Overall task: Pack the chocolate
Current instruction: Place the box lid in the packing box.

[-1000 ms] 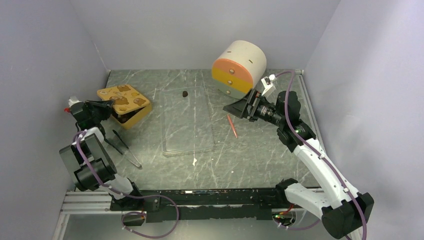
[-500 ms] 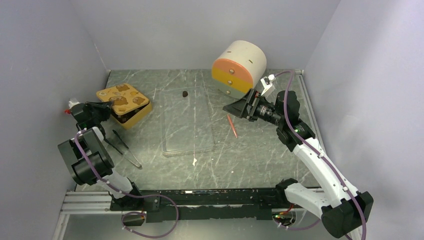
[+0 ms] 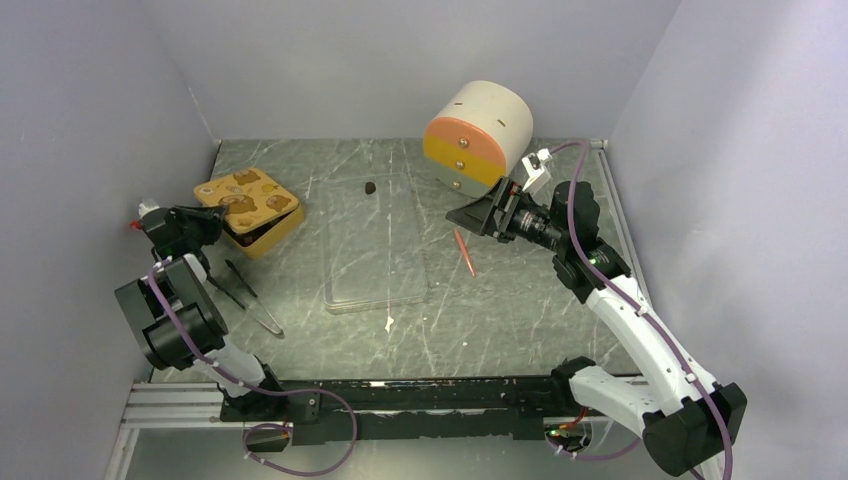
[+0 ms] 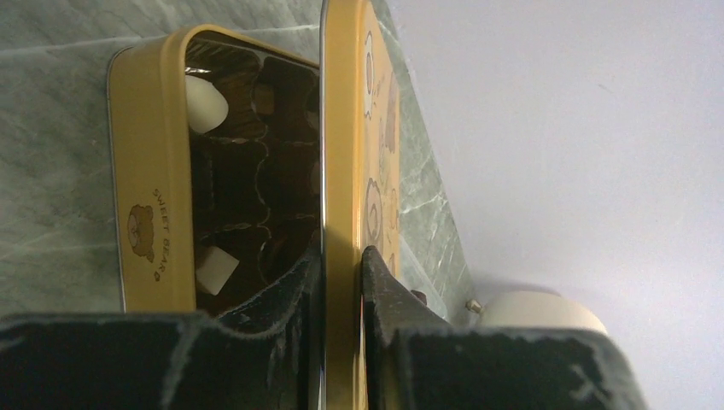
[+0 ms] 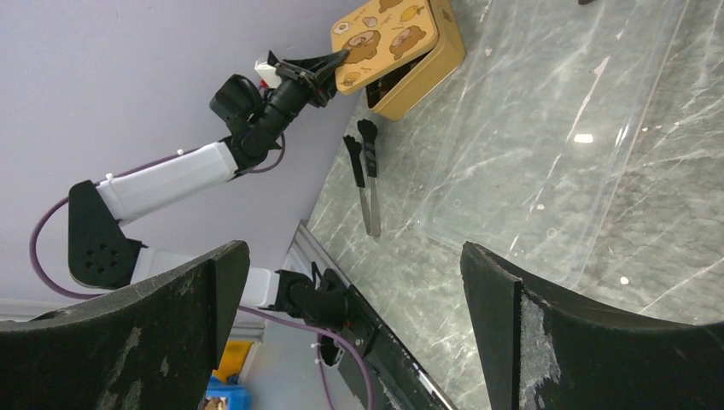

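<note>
A golden tin box [image 3: 268, 232] stands at the left of the table. Its lid [image 3: 243, 192], printed with bears, is tilted over the box. My left gripper [image 3: 212, 210] is shut on the lid's near edge. In the left wrist view the fingers [image 4: 300, 282] pinch the lid rim [image 4: 340, 171], and cream chocolates [image 4: 205, 104] and dark ones lie in the open box [image 4: 145, 171]. One dark chocolate [image 3: 369, 187] lies loose in the clear tray, at its back. A small cream bit [image 3: 388, 323] lies near the front. My right gripper [image 3: 470, 215] is open and empty above the table.
A clear flat tray [image 3: 375, 250] lies mid-table. A thin orange-red stick [image 3: 465, 252] lies to its right. Black tweezers [image 3: 250, 295] lie in front of the tin. A cream and orange cylinder [image 3: 478, 135] stands at the back right. Walls close in on three sides.
My left arm's elbow has shifted slightly left and the gripper has come down a little with the lid. The right arm has not moved.
</note>
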{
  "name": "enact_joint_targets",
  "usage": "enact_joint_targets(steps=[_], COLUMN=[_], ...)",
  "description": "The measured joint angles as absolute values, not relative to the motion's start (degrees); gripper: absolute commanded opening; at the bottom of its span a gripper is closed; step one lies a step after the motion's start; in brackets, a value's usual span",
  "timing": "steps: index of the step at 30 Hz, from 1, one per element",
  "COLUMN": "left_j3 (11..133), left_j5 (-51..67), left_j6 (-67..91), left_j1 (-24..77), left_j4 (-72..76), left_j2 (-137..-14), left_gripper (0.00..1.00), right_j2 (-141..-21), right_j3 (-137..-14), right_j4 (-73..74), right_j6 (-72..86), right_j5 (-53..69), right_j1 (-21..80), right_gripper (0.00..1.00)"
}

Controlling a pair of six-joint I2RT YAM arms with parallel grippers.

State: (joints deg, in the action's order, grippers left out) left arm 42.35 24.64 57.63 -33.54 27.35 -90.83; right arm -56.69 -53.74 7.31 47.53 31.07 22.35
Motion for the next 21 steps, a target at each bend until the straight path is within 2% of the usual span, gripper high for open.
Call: enact_joint_targets(steps=[1, 4, 21], left_j3=[42.37, 42.50, 41.76], left_j5=[24.67, 25.17, 30.37], left_j6=[57.54, 57.25, 62.22], left_j1=[-33.56, -33.80, -34.85], left_j4=[27.09, 26.30, 30.61], left_j2=[-90.91, -91.15, -91.70], left_gripper=[0.14, 0.10, 0.11], right_j2=[-56.69, -56.69, -56.66], right_j3=[-53.74, -53.74, -54.96], right_j4=[7.33, 7.38, 9.43], right_j6=[47.53, 47.53, 46.81], right_j5=[30.94, 30.61, 29.82], right_j1=[22.35, 22.35, 22.35], right_gripper=[1.00, 1.00, 1.00])
